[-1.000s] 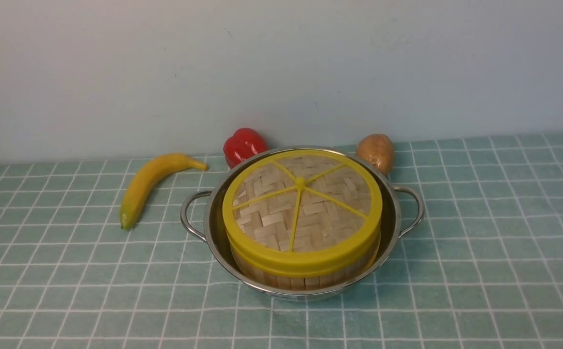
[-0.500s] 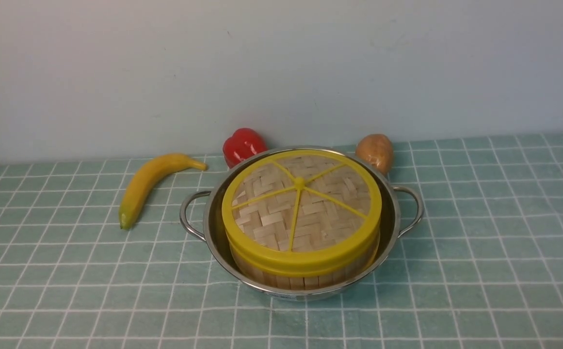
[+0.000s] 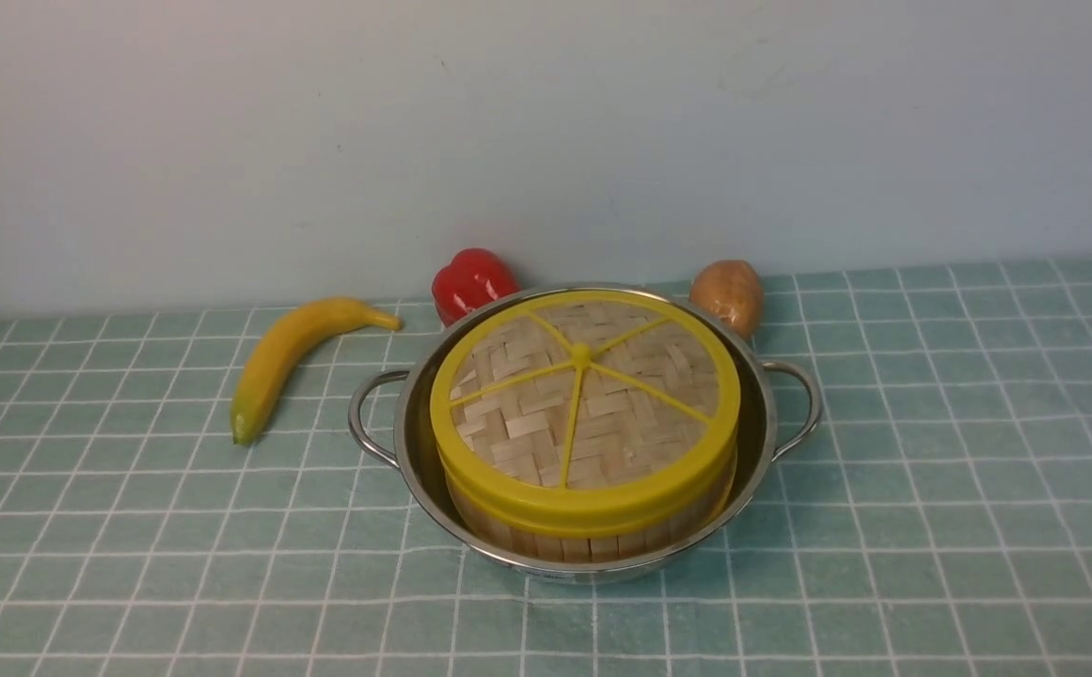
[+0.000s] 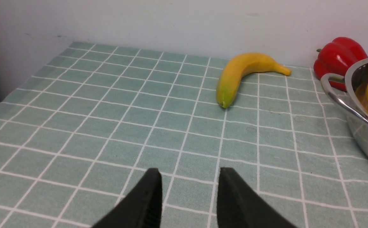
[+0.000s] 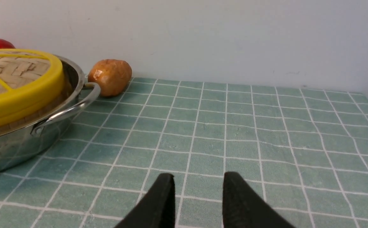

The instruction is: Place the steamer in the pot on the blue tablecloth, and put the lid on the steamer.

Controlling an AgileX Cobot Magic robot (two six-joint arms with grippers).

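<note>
The shiny pot (image 3: 417, 451) stands mid-table on the blue tablecloth (image 3: 931, 527). Inside it sits the steamer (image 3: 593, 543), only its pale wooden side showing, and the woven yellow-rimmed lid (image 3: 602, 423) lies flat on top of it. Neither arm appears in the front view. My left gripper (image 4: 190, 172) hovers open over bare cloth to the left of the pot (image 4: 366, 139), nothing between its fingers. On the other side, well off the pot (image 5: 12, 148) and the lid (image 5: 16, 82), my right gripper (image 5: 199, 175) is open and holds nothing.
A banana (image 3: 287, 353) lies left of the pot. A red pepper (image 3: 472, 280) and a brown potato (image 3: 729, 293) sit behind it against the pale wall. The cloth's left edge shows in the left wrist view.
</note>
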